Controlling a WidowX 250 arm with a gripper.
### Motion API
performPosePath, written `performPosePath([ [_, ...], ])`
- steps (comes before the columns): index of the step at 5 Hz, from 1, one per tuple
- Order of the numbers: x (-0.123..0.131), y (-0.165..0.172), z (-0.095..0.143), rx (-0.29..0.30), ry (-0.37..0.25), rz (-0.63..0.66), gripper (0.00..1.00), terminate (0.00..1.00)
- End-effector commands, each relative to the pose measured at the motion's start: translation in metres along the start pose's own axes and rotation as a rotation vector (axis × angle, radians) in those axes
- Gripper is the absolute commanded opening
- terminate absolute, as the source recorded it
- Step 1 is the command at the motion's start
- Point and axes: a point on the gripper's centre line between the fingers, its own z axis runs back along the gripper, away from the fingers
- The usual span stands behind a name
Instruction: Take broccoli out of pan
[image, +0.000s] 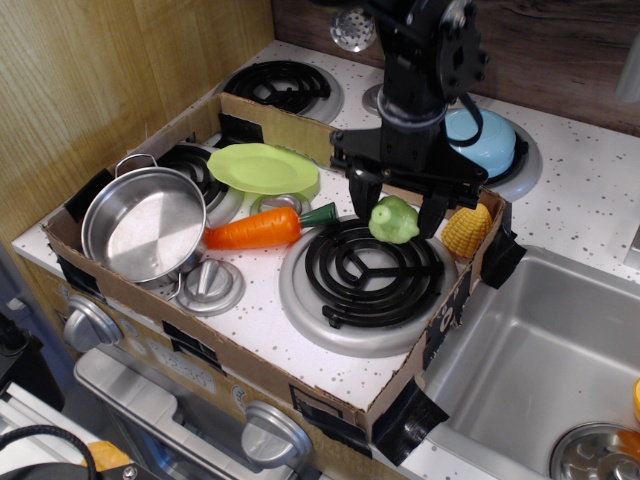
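The broccoli (393, 220), a pale lime-green lumpy toy, sits between my gripper's (396, 215) two black fingers (358, 198). The fingers press on its sides, so the gripper is shut on it. It hangs low over the back edge of the front right burner (367, 270); I cannot tell whether it touches the coil. The pan (146, 225), a shiny steel pot with wire loop handles, stands empty at the front left of the stove, far to the gripper's left.
An orange carrot (258, 229) lies between pan and burner. A light-green plate (263, 167) is behind it. Yellow corn (467, 231) lies just right of the gripper. A cardboard wall (300, 135) rings the stove. An upturned blue bowl (488, 140) sits behind, and a sink (545, 365) is at right.
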Motion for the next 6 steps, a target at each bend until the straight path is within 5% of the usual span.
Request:
performPosePath([
  [1,0.000,0.009,-0.005,-0.038,-0.038,-0.003,0.00,0.00],
  [2,-0.005,0.008,-0.008,-0.054,-0.054,0.043,1.00,0.00],
  [4,-0.010,0.007,0.017,0.075,-0.125,0.107,1.00,0.00],
  [6,0.005,0.014,0.072,0.148,-0.122,0.202,1.00,0.00],
])
